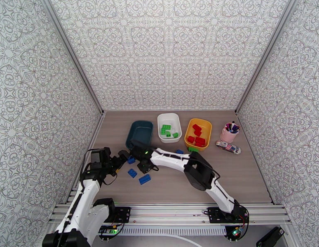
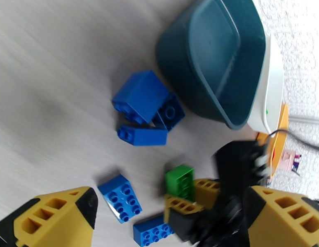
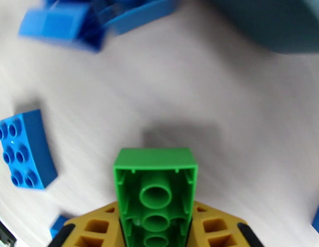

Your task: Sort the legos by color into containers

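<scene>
Grasping step: pinching green lego (image 3: 155, 173) in right hand (image 3: 155, 221), lower centre, with left hand (image 1: 120, 158) spread. Next, likely: lifting clear, carrying to white tub (image 1: 169, 116), releasing among greens (image 1: 167, 130).

You're seeing the green brick (image 3: 155, 182) running off the bottom edge, the upper blue bricks (image 3: 60, 23) smearing into blur, the teal tub (image 3: 279, 21) being cropped.

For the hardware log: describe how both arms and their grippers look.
The left arm and right arm have white links and black joints, with thin black cables looping along them. The left gripper and right gripper have black bodies; their fingers are yellow with ribbed cut-outs and black edging.
</scene>
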Controlling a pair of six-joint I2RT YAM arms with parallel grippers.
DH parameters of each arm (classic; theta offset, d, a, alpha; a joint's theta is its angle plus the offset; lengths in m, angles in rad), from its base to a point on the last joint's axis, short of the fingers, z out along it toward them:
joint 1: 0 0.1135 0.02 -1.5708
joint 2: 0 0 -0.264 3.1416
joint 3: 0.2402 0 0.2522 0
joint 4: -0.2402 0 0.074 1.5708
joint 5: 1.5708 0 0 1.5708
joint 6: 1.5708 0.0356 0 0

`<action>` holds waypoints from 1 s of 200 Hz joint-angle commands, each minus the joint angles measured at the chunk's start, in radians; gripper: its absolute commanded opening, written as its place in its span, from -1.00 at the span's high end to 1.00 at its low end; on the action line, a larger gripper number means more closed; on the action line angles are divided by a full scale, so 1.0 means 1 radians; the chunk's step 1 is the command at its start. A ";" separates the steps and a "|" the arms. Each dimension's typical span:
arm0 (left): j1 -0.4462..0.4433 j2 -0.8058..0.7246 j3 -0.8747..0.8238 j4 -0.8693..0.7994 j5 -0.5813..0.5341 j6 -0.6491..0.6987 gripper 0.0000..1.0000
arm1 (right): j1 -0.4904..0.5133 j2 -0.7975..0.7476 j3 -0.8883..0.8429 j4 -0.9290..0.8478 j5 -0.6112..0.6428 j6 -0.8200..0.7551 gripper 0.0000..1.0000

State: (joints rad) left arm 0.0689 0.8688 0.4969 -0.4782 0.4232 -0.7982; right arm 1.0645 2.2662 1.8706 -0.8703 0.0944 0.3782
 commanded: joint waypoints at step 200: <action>-0.574 0.431 0.312 0.263 -0.163 -0.087 -0.98 | -0.409 -0.369 -0.169 0.105 -0.046 0.131 0.42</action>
State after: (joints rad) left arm -0.4957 1.2976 0.7761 -0.2298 0.2905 -0.8841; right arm 0.6846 1.8652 1.5986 -0.7506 0.0628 0.4870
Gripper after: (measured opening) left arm 0.990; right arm 0.335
